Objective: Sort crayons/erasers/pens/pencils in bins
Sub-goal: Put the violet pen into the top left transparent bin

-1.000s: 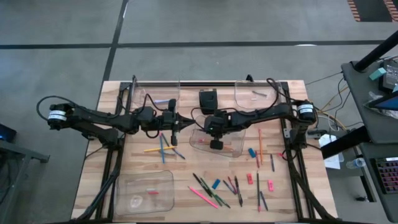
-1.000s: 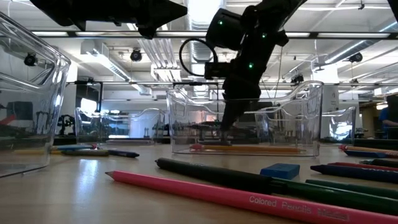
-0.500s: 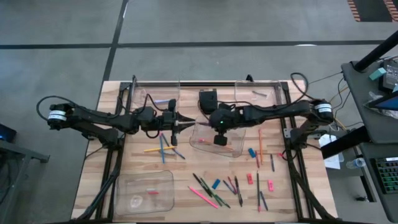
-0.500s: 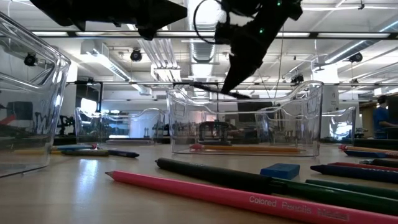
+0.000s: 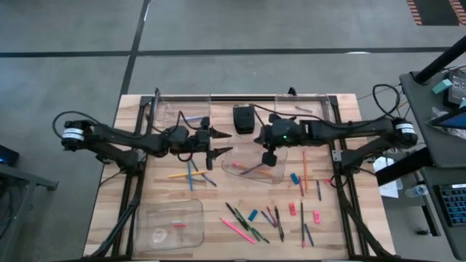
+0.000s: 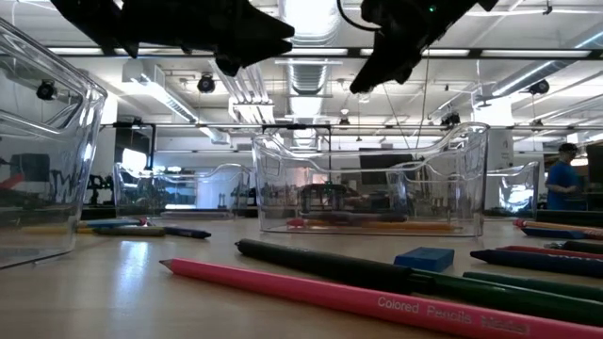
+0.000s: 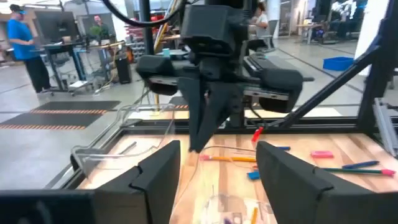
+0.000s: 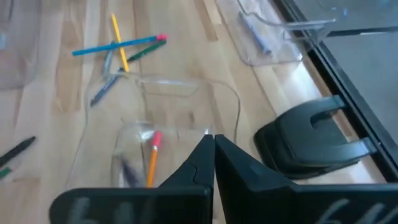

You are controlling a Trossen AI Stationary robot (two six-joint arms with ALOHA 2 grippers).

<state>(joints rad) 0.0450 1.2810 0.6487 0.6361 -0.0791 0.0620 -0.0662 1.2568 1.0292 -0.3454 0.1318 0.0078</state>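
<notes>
Nearest the table's front edge lie loose pencils [image 5: 240,231] and erasers [image 5: 293,209], in front of the middle bin [image 5: 231,169]. Behind it, the left gripper [image 5: 223,143] is spread, empty. The right gripper [image 5: 269,158], pinched together, hovers above that bin, which holds 1 orange pencil [image 5: 254,168] and 1 dark one.

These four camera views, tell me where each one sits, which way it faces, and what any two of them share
High view: overhead, facing straight down on the table; both arms show.
Low view: at tabletop height, facing level across to the middle bin; the arms hang in from above.
Left wrist view: looks past the open left gripper toward the right gripper.
Right wrist view: looks down past the shut right gripper on the middle bin.
Shared: high and right wrist both show the black box.
</notes>
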